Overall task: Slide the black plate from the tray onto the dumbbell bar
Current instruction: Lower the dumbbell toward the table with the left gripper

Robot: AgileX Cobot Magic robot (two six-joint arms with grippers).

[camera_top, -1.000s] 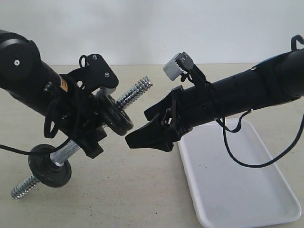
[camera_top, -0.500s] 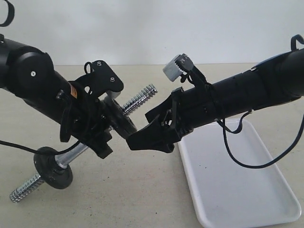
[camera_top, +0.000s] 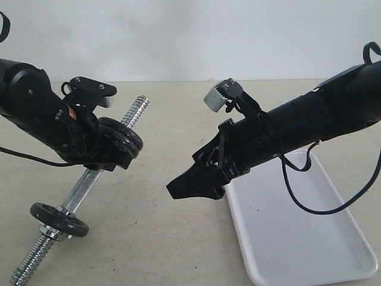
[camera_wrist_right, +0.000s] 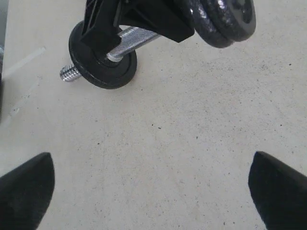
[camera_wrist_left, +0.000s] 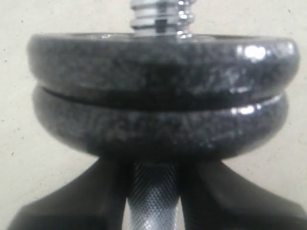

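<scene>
The left arm (camera_top: 36, 107) has the dumbbell bar (camera_top: 80, 187) tilted, one threaded end up and the other low near the worktop (camera_top: 161, 238). I cannot tell whether the low end touches the worktop. The left jaws are closed on the knurled middle of the bar, one finger (camera_wrist_left: 72, 201) on each side of it.

The black plate (camera_top: 134, 142) sits on the bar, well apart from the tray (camera_top: 309, 250). It lies flat against a second black disc (camera_wrist_left: 158, 132), and the pair rests right against the tips of the left jaws. The plate is the one nearer the raised threaded end, which sticks out beyond it. A third black disc (camera_top: 59, 219) sits lower on the bar, close to the bottom thread.

The right arm (camera_top: 309, 125) reaches across the white tray. The right jaws stand wide apart with nothing between them but bare worktop. They hang just past the tray's edge, pointing toward the bar but apart from it.
</scene>
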